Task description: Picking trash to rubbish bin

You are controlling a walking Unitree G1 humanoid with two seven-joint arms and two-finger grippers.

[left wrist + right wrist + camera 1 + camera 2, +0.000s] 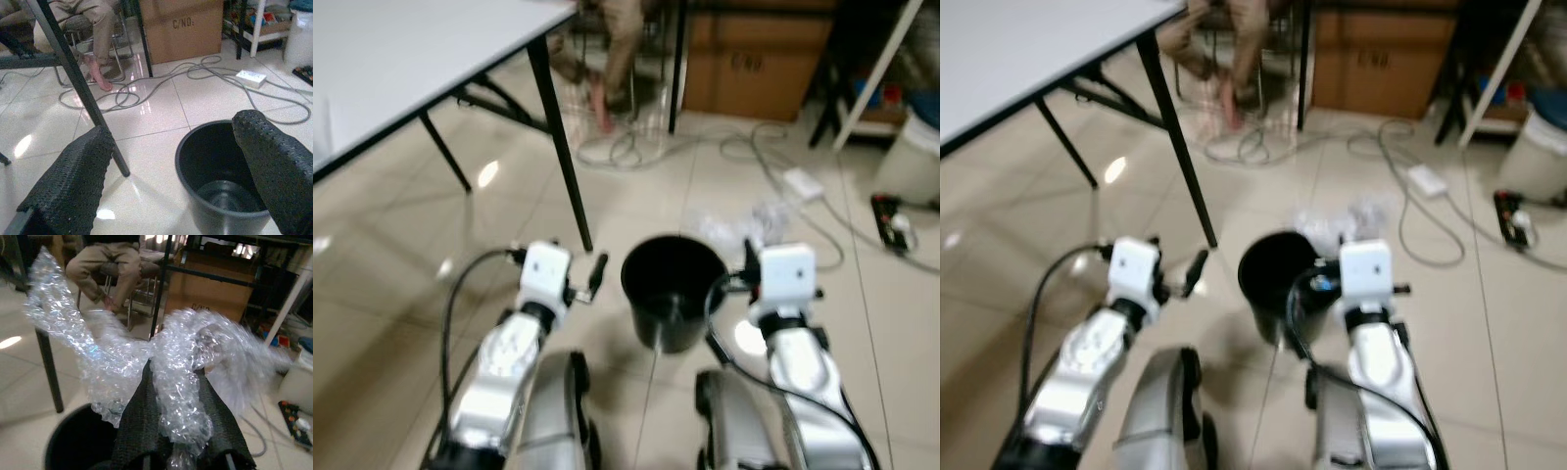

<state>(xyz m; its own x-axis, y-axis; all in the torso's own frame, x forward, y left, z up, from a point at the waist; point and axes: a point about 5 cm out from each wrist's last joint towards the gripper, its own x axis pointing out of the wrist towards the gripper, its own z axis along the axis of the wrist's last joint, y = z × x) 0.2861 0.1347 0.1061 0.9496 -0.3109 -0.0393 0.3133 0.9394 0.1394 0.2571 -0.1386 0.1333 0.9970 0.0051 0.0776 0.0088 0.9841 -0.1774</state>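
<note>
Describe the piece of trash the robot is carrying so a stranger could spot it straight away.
Start at the black bin on the tiled floor, between the robot's two arms. Just beyond its rim, the right gripper is shut on a bubble wrap sheet. It is clear, crinkled and shiny, unlike the grey cables lying behind it.

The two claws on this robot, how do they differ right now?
The right gripper is shut on a crumpled wad of bubble wrap, at the black bin; the left gripper is open and holds nothing, beside the bin. Both have two black, textured fingers.
</note>
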